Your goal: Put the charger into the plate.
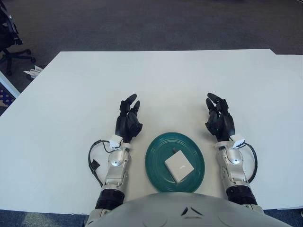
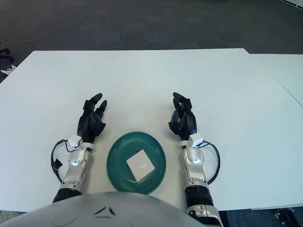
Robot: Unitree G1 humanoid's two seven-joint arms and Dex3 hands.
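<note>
Right hand (image 1: 219, 120) open, empty; left hand (image 1: 128, 121) likewise. Charger (image 1: 178, 166) lies in plate (image 1: 156, 153) between them; we judge placement done, keeping clear.

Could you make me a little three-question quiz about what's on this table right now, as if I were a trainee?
1. True or false: the white charger lies inside the green plate.
2. Which hand holds something? A) the left hand B) the right hand C) neither.
3. Fill in the blank: the plate sits on the white table ______ the two hands.

Key
1. True. The charger rests on the plate's inner surface, a little right of its middle.
2. C. Both hands show open beside the plate, left one on its left, right one on its right, with nothing in their fingers.
3. Between, and nearer the robot's body than the fingertips.
</note>
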